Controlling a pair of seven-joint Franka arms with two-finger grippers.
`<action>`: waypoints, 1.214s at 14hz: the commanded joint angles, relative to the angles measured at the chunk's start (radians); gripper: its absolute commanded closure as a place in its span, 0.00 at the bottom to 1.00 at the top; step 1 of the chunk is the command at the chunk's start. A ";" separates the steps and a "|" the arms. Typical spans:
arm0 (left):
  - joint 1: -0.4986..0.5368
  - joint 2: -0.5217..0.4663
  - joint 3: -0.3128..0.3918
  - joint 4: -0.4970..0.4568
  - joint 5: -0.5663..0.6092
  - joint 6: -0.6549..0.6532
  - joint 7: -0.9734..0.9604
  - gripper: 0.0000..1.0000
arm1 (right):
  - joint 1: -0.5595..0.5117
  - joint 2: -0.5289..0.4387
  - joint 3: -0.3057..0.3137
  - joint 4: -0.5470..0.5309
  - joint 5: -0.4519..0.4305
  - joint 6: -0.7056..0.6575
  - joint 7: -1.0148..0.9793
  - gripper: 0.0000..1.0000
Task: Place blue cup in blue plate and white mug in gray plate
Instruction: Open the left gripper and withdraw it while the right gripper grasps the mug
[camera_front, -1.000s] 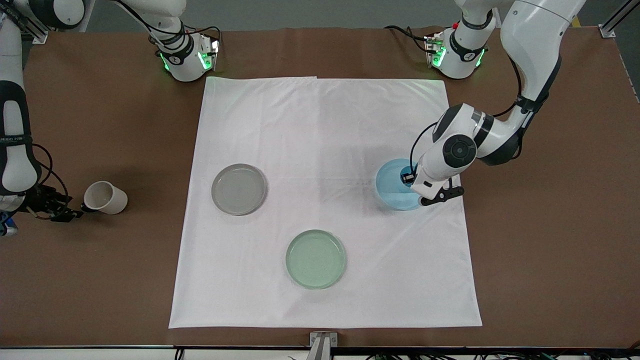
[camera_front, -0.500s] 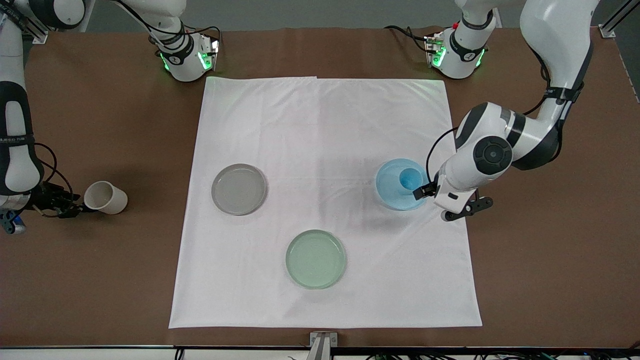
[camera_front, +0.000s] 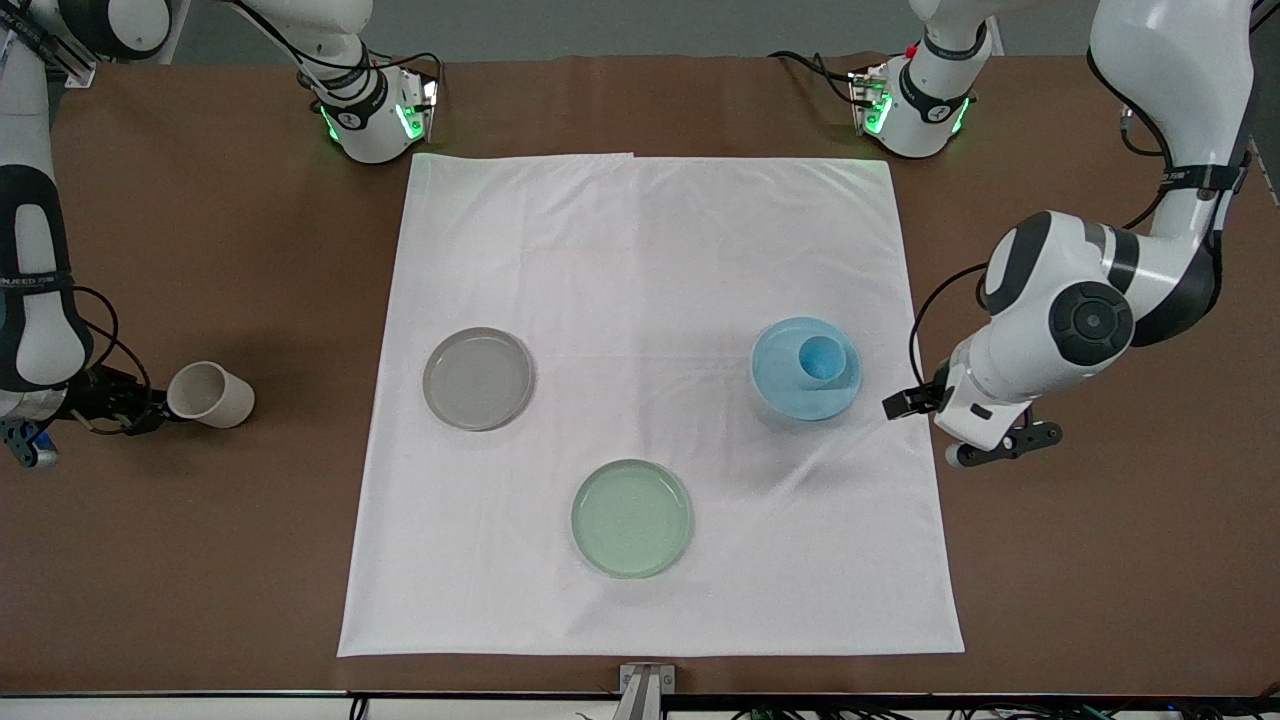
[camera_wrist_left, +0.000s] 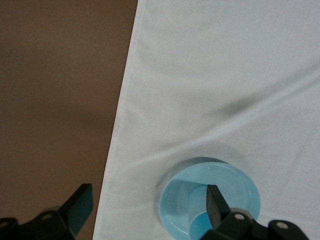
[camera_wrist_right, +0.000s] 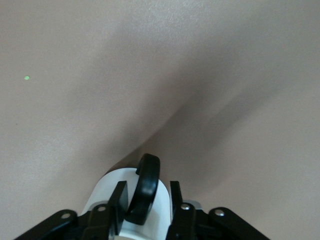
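Blue cup (camera_front: 821, 359): standing upright on the blue plate (camera_front: 790, 399), toward the plate's edge at the left arm's end of the table; first half of the task judged done.
Blue plate: on the white cloth (camera_front: 640, 250), near the cloth's edge at the left arm's end.
Left gripper (camera_front: 915, 402): empty, fingers spread wide, hanging over the cloth's edge just beside the blue plate, clear of cup and plate; in the left wrist view plate (camera_wrist_left: 239, 181) and cup (camera_wrist_left: 201, 226) showing past one finger (camera_wrist_left: 216, 205).
White mug (camera_front: 210, 394): standing upright on the bare brown table (camera_front: 200, 560), off the cloth at the right arm's end, mouth facing up; second half not yet done.
Mug handle (camera_wrist_right: 144, 187): dark loop sitting between the right gripper's fingers (camera_wrist_right: 119, 201) in the right wrist view, pads close on either side; contact not clear, so grip not judged.
Right gripper (camera_front: 140, 417): low at the table, just beside the mug.
Gray plate (camera_front: 478, 378): empty, on the cloth, well apart from the mug.
Pale green plate (camera_front: 632, 518): empty, nearer the front camera than the other two; no part in the task.
Left to do: secure the mug by its handle, lift, carry over to the gray plate, set down upright.
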 joint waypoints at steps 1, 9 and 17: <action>0.018 -0.006 -0.004 0.012 0.024 -0.026 0.026 0.00 | -0.001 0.003 0.004 -0.001 0.018 -0.001 -0.006 0.69; 0.085 -0.015 0.004 0.257 0.025 -0.251 0.216 0.00 | 0.025 -0.004 0.006 0.011 0.010 -0.038 -0.009 0.97; 0.176 -0.241 0.004 0.292 0.027 -0.408 0.413 0.00 | 0.255 -0.116 0.008 0.121 -0.155 -0.289 -0.039 1.00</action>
